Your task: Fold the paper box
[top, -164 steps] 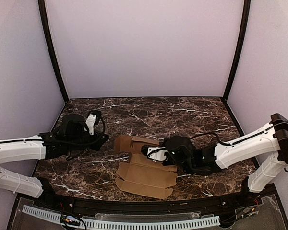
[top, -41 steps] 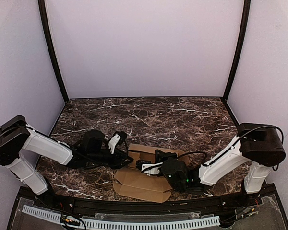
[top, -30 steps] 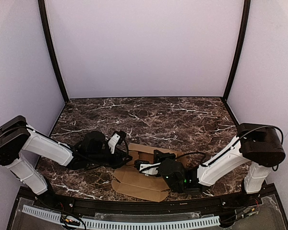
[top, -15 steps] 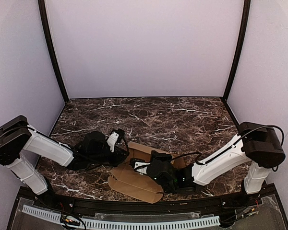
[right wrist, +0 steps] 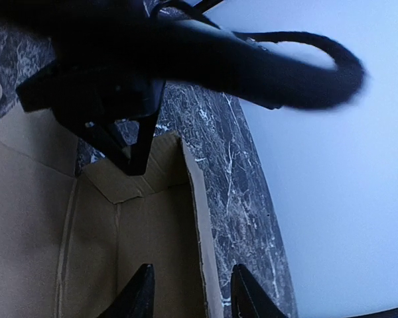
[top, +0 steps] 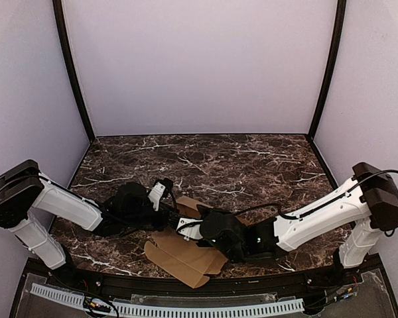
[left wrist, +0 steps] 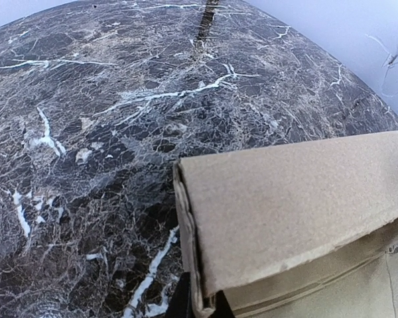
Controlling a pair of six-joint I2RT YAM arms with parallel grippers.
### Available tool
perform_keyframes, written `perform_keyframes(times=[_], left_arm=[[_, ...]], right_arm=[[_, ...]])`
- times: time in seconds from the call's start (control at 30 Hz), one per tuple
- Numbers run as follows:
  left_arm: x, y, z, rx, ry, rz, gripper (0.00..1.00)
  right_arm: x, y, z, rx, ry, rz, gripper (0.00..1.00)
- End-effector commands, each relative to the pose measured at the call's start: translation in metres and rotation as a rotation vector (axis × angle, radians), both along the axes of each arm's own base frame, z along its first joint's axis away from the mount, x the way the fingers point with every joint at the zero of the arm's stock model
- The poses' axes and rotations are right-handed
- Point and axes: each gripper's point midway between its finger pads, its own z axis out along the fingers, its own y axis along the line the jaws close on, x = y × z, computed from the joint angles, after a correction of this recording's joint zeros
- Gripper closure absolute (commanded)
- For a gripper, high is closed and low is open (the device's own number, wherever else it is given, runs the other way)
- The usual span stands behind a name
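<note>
Paper box (top: pixel 179 258) lay partly folded by the table's (top: pixel 252 165) near edge, left of centre. Right gripper (right wrist: pixel 192 295), jaws spread, straddled a raised flap edge-on. Beyond it, left gripper (left wrist: pixel 200 306) pinched the box's folded far-left edge.

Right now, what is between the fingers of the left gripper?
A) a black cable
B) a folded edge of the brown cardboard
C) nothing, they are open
B: the left wrist view shows the left gripper shut on a folded edge of the paper box.
</note>
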Motion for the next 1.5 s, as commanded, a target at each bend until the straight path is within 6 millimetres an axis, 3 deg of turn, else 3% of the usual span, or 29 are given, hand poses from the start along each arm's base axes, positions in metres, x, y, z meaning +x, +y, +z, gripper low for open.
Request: perform_keyframes(times=[0.0,0.2,0.4,0.57,0.67,0.93,1.07,1.47], left_arm=[[0.001,-0.006,0.011,-0.013,-0.041,-0.023,1.0],[0.004,-0.007,0.015,0.023,-0.077,-0.037,1.0],[0.0,-0.019,0.015,0.047,-0.12,-0.141,1.0],[-0.006,-0.035,0.021,0.029,-0.196,-0.257,1.0],[-0.01,-0.046,0.026,0.0,-0.266,-0.34,1.0],[-0.012,-0.072,0.023,-0.05,-0.277,-0.442,1.0],[-0.012,-0.076,0.022,-0.072,-0.279,-0.451,1.0],[-0.01,-0.078,0.004,-0.064,-0.24,-0.441,1.0]], right_arm=[[-0.017,0.011,0.029,0.149,0.116,0.063,0.52],[-0.026,-0.006,0.058,0.285,0.21,0.091,0.39],[-0.016,-0.031,0.085,0.435,0.351,0.078,0.33],[0.0,-0.045,0.091,0.528,0.487,0.062,0.34],[0.01,-0.05,0.089,0.567,0.569,0.056,0.46],[0.03,-0.047,0.062,0.653,0.752,0.0,0.98],[0.036,-0.043,0.043,0.668,0.795,-0.043,1.0],[0.047,-0.027,0.009,0.704,0.858,-0.093,1.0]])
